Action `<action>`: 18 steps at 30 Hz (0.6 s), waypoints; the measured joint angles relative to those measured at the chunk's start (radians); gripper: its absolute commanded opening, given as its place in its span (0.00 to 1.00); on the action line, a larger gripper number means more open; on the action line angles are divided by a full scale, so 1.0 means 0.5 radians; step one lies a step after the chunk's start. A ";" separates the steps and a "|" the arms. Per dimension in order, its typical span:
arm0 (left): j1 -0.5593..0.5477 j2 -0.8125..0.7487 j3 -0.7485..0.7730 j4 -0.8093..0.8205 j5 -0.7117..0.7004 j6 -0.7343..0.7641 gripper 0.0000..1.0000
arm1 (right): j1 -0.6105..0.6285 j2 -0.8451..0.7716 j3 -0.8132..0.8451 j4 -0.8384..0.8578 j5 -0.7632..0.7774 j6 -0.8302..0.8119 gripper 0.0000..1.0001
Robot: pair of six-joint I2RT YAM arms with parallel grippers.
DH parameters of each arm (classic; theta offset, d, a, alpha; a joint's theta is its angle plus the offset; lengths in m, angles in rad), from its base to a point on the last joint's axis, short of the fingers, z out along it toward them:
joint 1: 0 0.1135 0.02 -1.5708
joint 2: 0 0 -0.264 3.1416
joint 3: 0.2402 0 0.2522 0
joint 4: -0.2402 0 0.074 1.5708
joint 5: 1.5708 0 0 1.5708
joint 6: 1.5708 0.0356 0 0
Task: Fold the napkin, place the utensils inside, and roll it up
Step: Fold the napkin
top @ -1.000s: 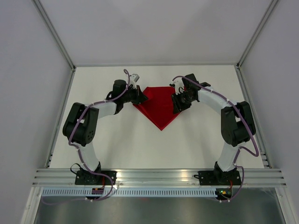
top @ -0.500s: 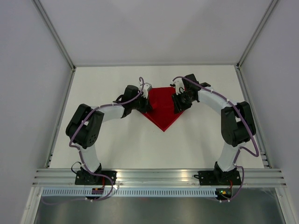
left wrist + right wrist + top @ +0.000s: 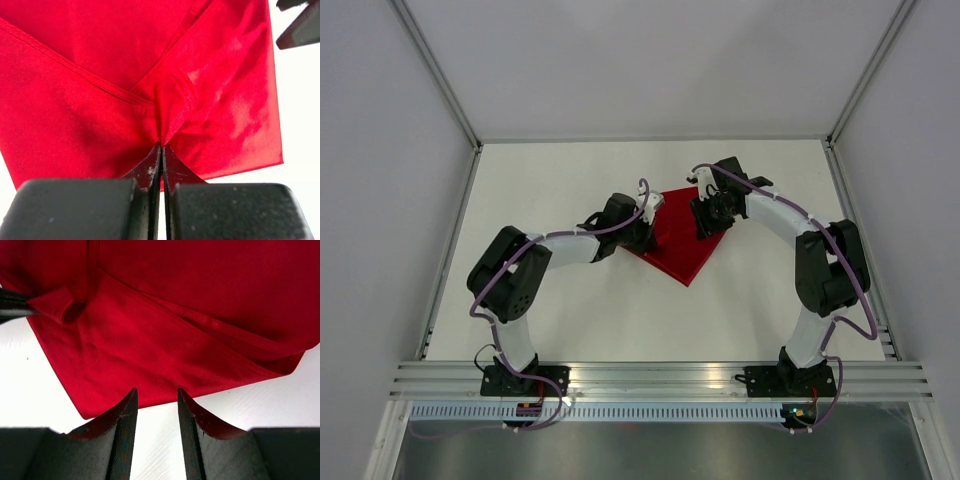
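The red napkin (image 3: 682, 248), partly folded over itself, lies on the white counter (image 3: 580, 300) between the two arms, a bunched pleat of it pinched in the closed left fingers (image 3: 156, 159), while the right fingers (image 3: 127, 412) stand apart, empty, at its far right edge.

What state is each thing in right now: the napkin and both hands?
napkin: lying on the table, partly folded over itself in layers, one fold pinched up.
left hand: shut on a gathered fold of the napkin.
right hand: open, fingers apart at the napkin's edge, gripping nothing.
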 measured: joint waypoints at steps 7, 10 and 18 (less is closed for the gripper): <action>-0.045 -0.004 -0.063 0.031 -0.038 0.000 0.02 | -0.001 0.041 0.000 0.001 0.050 -0.001 0.43; -0.051 -0.019 -0.095 0.038 -0.040 0.000 0.02 | 0.000 0.086 0.000 -0.001 0.079 -0.001 0.43; -0.154 -0.045 -0.133 0.101 -0.044 0.000 0.02 | 0.000 0.180 0.000 -0.007 0.142 -0.004 0.43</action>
